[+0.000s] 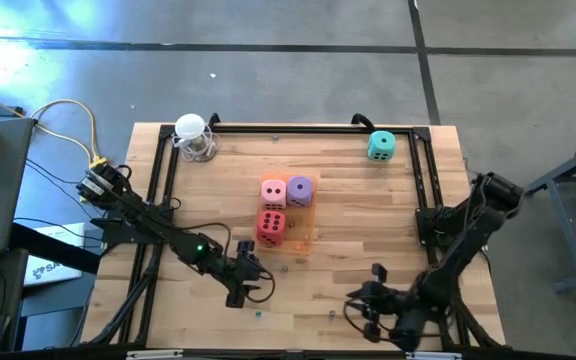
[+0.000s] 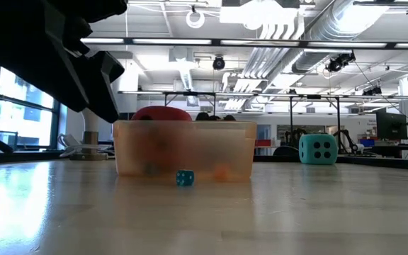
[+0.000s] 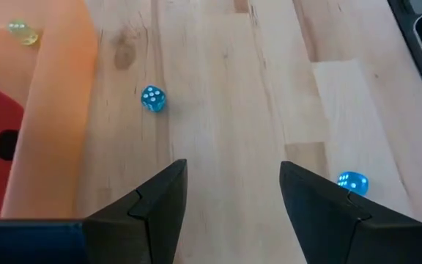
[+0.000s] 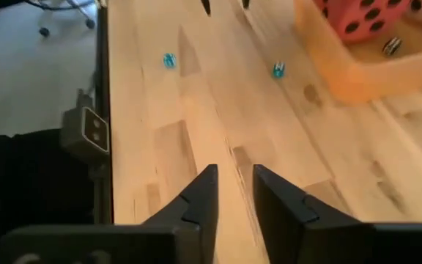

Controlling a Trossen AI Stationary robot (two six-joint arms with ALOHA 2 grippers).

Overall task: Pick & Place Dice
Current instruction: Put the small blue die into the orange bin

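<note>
I'm seeing the left gripper [image 1: 251,283] hanging apart, empty, lower centre; the right gripper [image 1: 360,305] is gaping narrowly, empty, lower right.

both arms are dark, near-black, built of jointed links. the left arm [image 1: 158,228] shows a small green light on the link just behind its gripper [image 1: 240,283], with yellow and white cables at its base off the desk [image 1: 368,230] edge. the right arm [image 1: 463,240] looks bulkier. its gripper [image 4: 231,192] has flat, wedge-shaped black fingers [image 4: 196,202].
</note>
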